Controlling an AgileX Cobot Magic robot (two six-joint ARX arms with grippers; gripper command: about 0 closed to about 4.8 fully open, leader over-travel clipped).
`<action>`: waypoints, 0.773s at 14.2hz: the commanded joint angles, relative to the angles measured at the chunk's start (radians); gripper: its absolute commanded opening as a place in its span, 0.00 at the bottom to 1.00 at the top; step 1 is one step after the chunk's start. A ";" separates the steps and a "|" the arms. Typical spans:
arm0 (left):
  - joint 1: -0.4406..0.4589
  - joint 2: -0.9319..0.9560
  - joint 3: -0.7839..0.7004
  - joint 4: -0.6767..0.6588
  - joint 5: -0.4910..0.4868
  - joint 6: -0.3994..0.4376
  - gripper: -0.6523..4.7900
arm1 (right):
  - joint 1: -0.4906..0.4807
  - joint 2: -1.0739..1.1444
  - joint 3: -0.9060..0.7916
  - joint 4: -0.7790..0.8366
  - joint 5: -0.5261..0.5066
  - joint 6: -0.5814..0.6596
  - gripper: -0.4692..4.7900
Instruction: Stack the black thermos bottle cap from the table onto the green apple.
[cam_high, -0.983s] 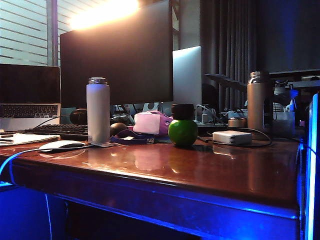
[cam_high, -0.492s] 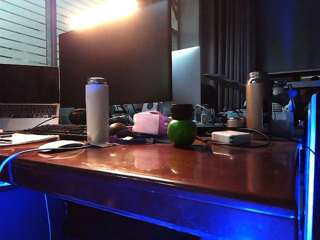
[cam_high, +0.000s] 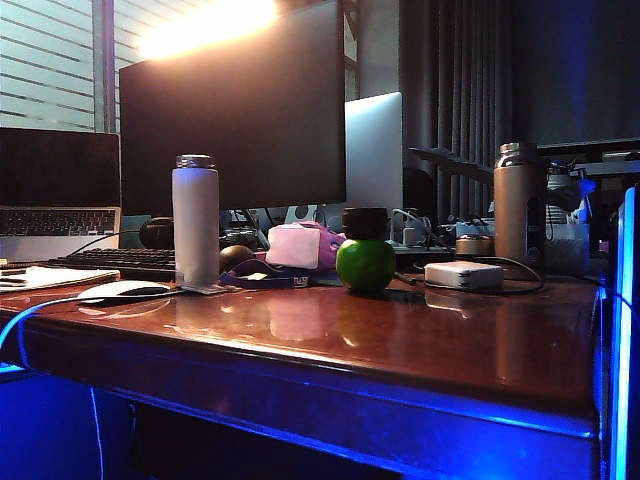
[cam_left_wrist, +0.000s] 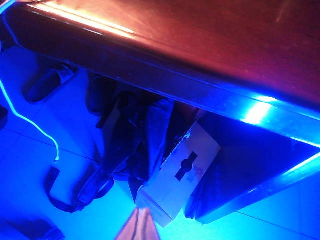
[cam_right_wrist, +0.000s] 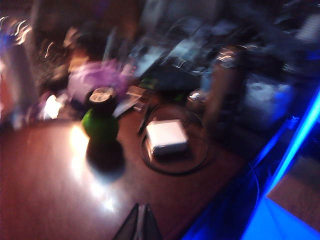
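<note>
The black thermos bottle cap sits upright on top of the green apple, which rests mid-desk on the reddish-brown table. The blurred right wrist view shows the same cap on the apple, well beyond my right gripper. That gripper is shut and empty, over the table near its front edge. My left gripper is shut and empty, hanging off the table's front edge above the floor. Neither gripper appears in the exterior view.
A tall white thermos stands left of the apple, with a mouse and keyboard further left. A pink object and monitor lie behind. Right of the apple are a white box with a cable and a metal bottle. A cardboard box lies on the floor.
</note>
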 joint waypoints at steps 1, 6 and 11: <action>0.001 -0.001 0.002 0.013 0.003 0.001 0.12 | -0.092 -0.199 -0.187 0.059 -0.029 0.079 0.08; 0.001 -0.002 0.002 0.013 0.003 0.001 0.12 | -0.175 -0.390 -0.322 -0.003 -0.048 0.080 0.08; 0.001 -0.002 0.002 0.013 0.003 0.001 0.12 | -0.177 -0.412 -0.393 -0.034 -0.048 0.093 0.08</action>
